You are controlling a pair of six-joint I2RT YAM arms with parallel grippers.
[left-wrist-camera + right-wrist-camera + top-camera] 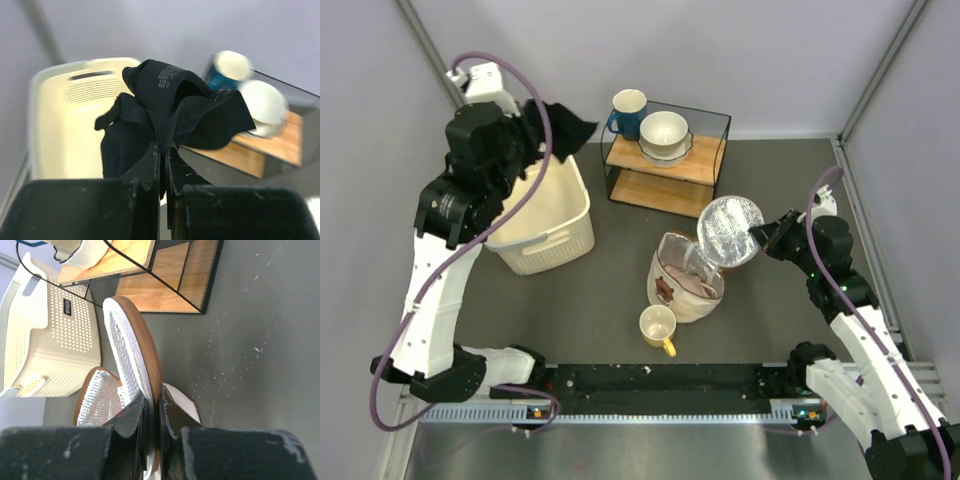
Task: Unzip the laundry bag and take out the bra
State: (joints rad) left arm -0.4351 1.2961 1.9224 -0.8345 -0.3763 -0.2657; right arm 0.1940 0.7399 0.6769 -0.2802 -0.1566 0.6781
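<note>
My left gripper (542,135) is shut on the bra (566,127), a crumpled black garment, and holds it in the air over the far end of the cream plastic basket (548,232). In the left wrist view the bra (172,107) bunches above my closed fingers (150,162). The cream laundry bag (670,292) stands mid-table, its top open. My right gripper (760,238) is shut on the brown rim of the round silvery-lined lid (730,230) and holds it upright. The right wrist view shows the lid (131,342) edge-on between the fingertips (172,412), and the bag's silvery lining (97,397).
A black wire rack (665,165) with wooden shelves stands at the back, bearing a blue mug (627,112) and a white bowl (664,133). A yellow mug (658,327) sits just in front of the bag. Grey walls close in on the left and right.
</note>
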